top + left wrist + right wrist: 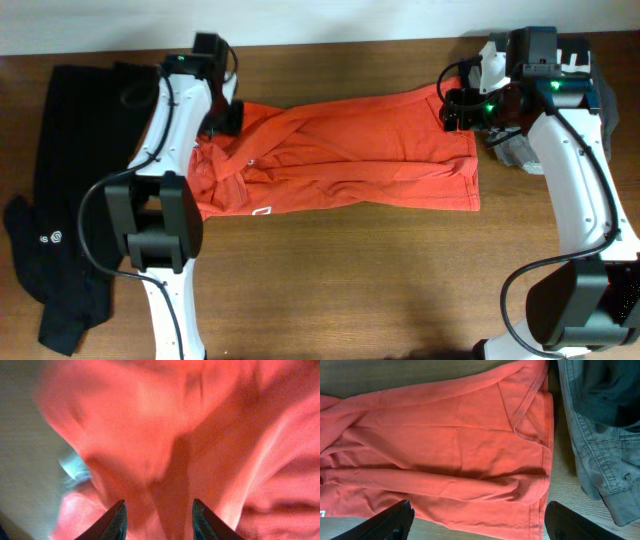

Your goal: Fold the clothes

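T-shirt: the orange-red T-shirt (340, 160) is spread lengthwise across the middle of the wooden table (350, 290). It is creased and doubled over on itself along its length. A small white mark (262, 211) is seen near its lower left edge.

Left gripper: the left gripper (222, 115) is held low over the bunched left end of the shirt. In the left wrist view (badly blurred) the frame is filled with orange cloth. The two dark fingertips (117, 520) are seen partly apart, with cloth running between them. That cloth is not yet pinched.

Right gripper: the right gripper (462, 105) is placed over the far right corner of the shirt. Its fingers (395, 520) are spread wide and nothing is held. The hemmed edge of the shirt lies below them.

Black garment: the black garment (65, 180) is laid out long at the left edge of the table, left of the left arm.

Grey garment: the grey garment (520, 152) is just beside the shirt's right hem, partly hidden by the right arm. Stitched seams are shown in the right wrist view, with darker cloth lying over it.
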